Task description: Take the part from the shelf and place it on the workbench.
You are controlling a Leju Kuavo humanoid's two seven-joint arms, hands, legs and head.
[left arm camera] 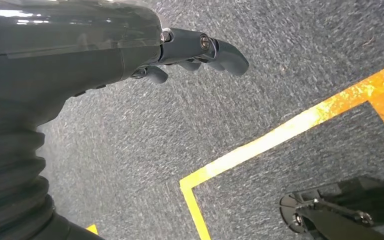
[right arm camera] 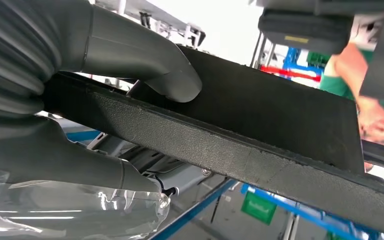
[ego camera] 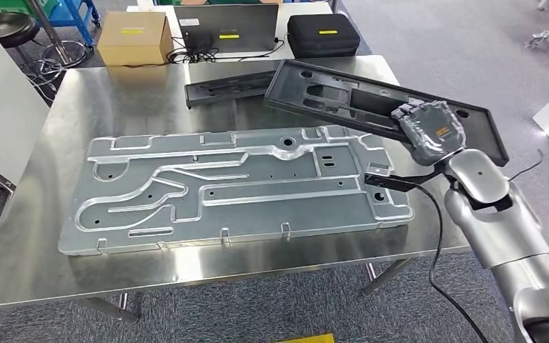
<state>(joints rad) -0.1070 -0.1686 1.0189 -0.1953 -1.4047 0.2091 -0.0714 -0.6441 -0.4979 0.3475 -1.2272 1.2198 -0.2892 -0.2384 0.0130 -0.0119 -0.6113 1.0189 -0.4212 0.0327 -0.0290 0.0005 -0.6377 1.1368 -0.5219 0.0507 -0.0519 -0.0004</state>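
Note:
A long black plastic part (ego camera: pixel 372 103) hangs tilted over the far right of the steel workbench (ego camera: pixel 57 236), and my right hand (ego camera: pixel 432 132) grips its near edge. In the right wrist view the thumb (right arm camera: pixel 145 60) lies under the black part (right arm camera: pixel 260 130) and the fingers (right arm camera: pixel 70 165) lie over it. A second black part (ego camera: pixel 225 89) lies flat on the workbench behind. My left hand (left arm camera: pixel 180 50) hangs over grey carpet with its fingers loosely curled, holding nothing.
A large silver stamped metal panel (ego camera: pixel 229 189) covers the middle of the workbench. Behind stand a cardboard box (ego camera: pixel 134 37), a laptop (ego camera: pixel 225 28) and a black case (ego camera: pixel 323 34). A black cable (ego camera: pixel 439 243) trails from my right wrist. Yellow floor tape (left arm camera: pixel 280 135) marks the carpet.

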